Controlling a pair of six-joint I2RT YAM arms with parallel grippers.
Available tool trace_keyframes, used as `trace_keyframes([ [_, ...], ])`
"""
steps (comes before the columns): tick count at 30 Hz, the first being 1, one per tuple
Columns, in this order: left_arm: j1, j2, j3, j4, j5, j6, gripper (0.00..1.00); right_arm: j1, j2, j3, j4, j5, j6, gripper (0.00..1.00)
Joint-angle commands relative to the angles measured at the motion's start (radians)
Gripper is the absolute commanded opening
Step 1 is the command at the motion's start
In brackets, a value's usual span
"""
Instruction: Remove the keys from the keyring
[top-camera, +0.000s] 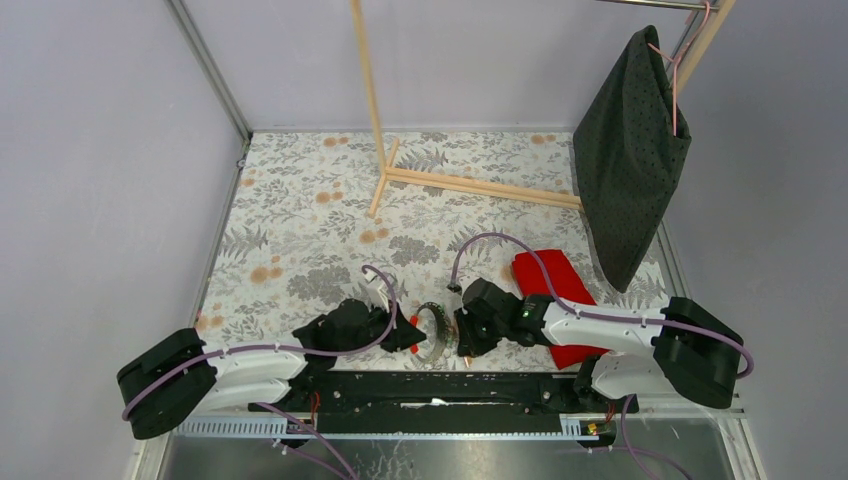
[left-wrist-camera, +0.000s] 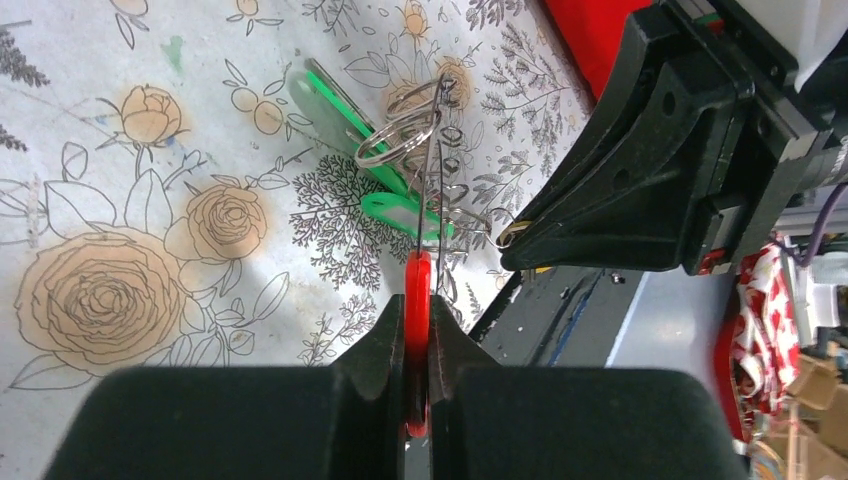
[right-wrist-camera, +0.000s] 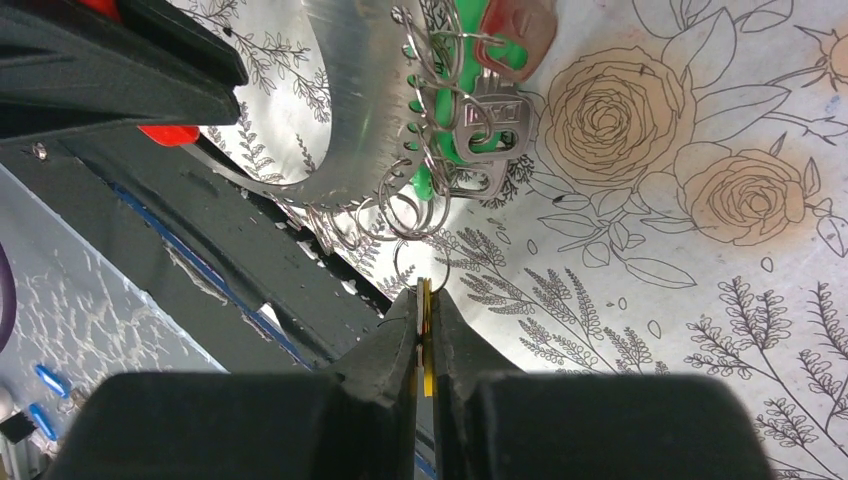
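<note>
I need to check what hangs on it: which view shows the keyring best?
Right wrist: the keyring shows close as a broad silver band strung with small rings and green, red and silver keys. Left wrist sees it edge-on, a thin line; top external shows it tiny.
</note>
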Motion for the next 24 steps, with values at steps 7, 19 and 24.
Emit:
trace_keyframes([
  [7,-0.065,-0.041,-0.019,0.052,-0.14,0.214,0.0,0.014,0.028,0.013,-0.045,-0.033,-0.01,0.0],
  [19,-0.12,0.005,0.02,0.021,-0.144,0.266,0.0,0.014,0.075,0.065,-0.065,-0.054,-0.018,0.0],
  [24,-0.127,0.004,0.022,0.004,-0.144,0.276,0.0,0.013,0.08,0.084,-0.082,-0.054,-0.019,0.0],
])
